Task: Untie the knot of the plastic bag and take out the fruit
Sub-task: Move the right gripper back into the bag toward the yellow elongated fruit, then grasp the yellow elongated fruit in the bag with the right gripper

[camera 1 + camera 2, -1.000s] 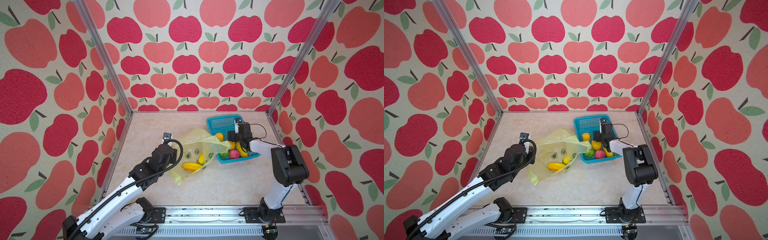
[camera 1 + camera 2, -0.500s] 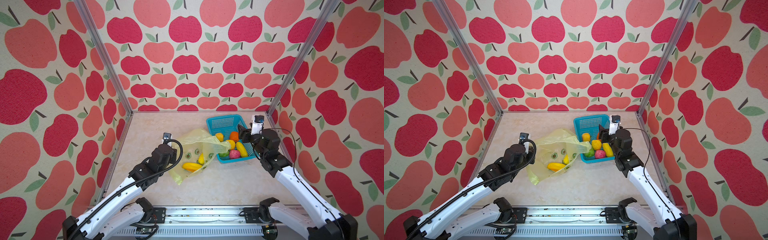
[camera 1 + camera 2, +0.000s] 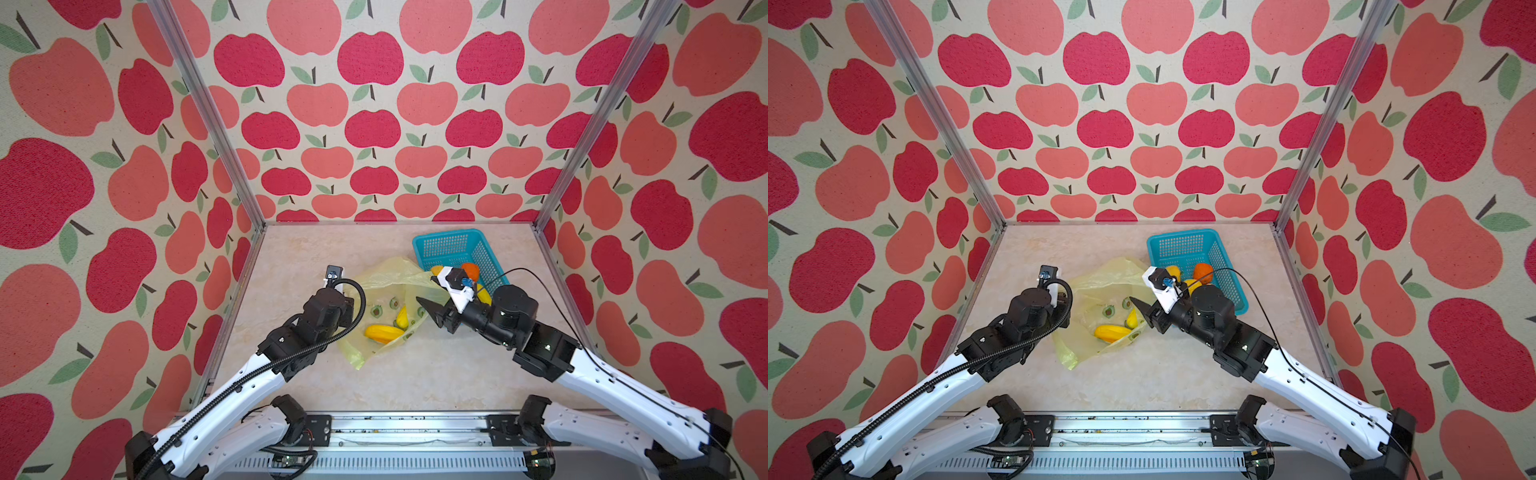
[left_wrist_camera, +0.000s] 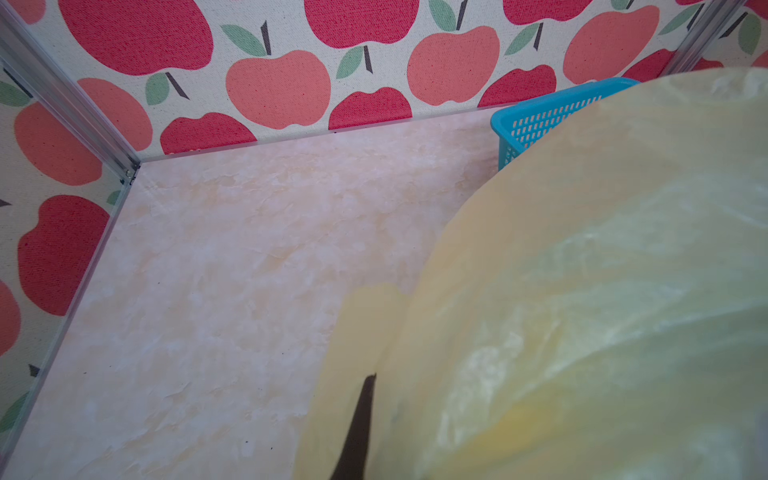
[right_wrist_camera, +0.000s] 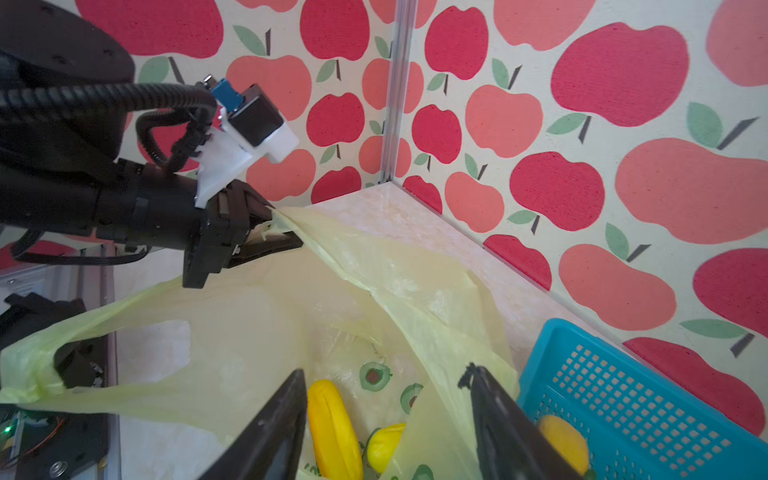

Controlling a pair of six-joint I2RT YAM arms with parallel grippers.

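The pale marbled surface (image 3: 415, 374) fills the lower middle of both top views. At its centre lies the plastic bag (image 3: 386, 282), mouth gaping, just left of the teal basket (image 3: 453, 245). My left fingers (image 5: 257, 216) pinch the bag's rim and hold it up. My right fingers (image 3: 430, 309) stand spread at the mouth, holding nothing. Two yellow fruit (image 3: 382, 333) lie inside the bag, and an orange fruit (image 3: 471, 270) sits in the basket.

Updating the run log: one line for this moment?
left end effector: shut on bag | right end effector: open, at bag mouth | bag: yellow fruit inside | basket: orange fruit inside
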